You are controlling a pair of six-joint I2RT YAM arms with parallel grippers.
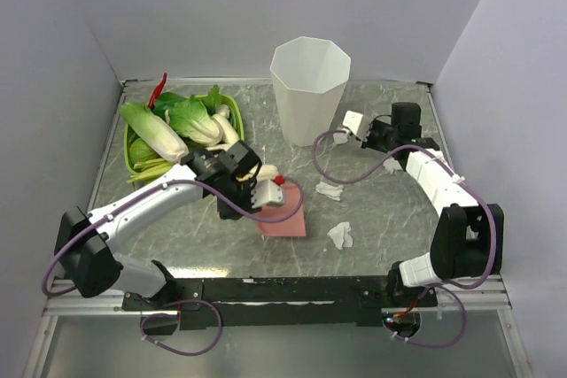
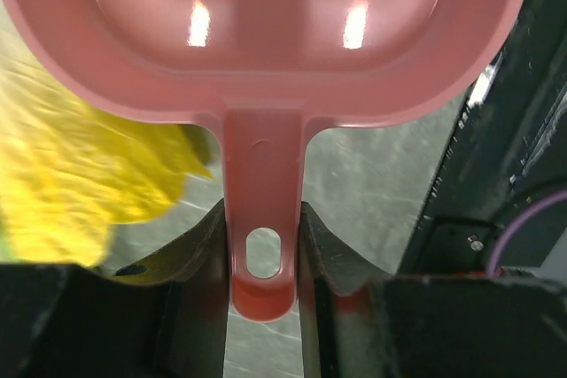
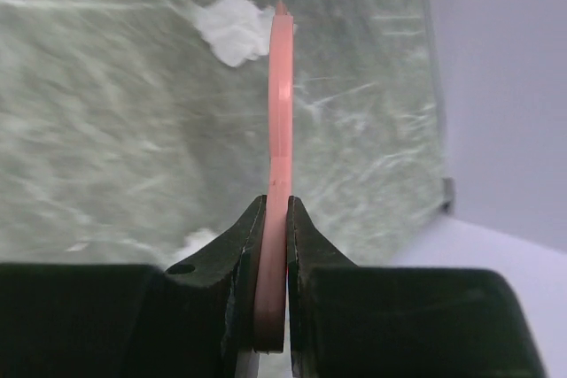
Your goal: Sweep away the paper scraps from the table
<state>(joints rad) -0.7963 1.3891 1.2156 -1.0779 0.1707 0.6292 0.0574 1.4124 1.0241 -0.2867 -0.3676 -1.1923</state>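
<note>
My left gripper [image 1: 262, 194] is shut on the handle of the pink dustpan [image 1: 283, 214], whose pan is held above the grey marble table [image 1: 177, 227] left of centre. In the left wrist view the handle [image 2: 263, 210] sits between the jaws of the left gripper [image 2: 263, 223], below the pan [image 2: 266, 33]. Paper scraps lie on the table to the right of the pan [image 1: 330, 189], nearer the front [image 1: 340, 235], and by the right arm [image 1: 391, 165]. My right gripper [image 1: 366, 135] is shut on a thin pink handle [image 3: 280, 104], seen edge-on. One white scrap [image 3: 232, 28] lies beside its far end.
A tall white ribbed bin [image 1: 310, 86] stands at the back centre. A green tray [image 1: 133, 158] of white-stemmed cabbages [image 1: 190, 121] with a red chili [image 1: 158, 90] is at the back left. The table's metal rim [image 3: 447, 194] and white walls close in the right side.
</note>
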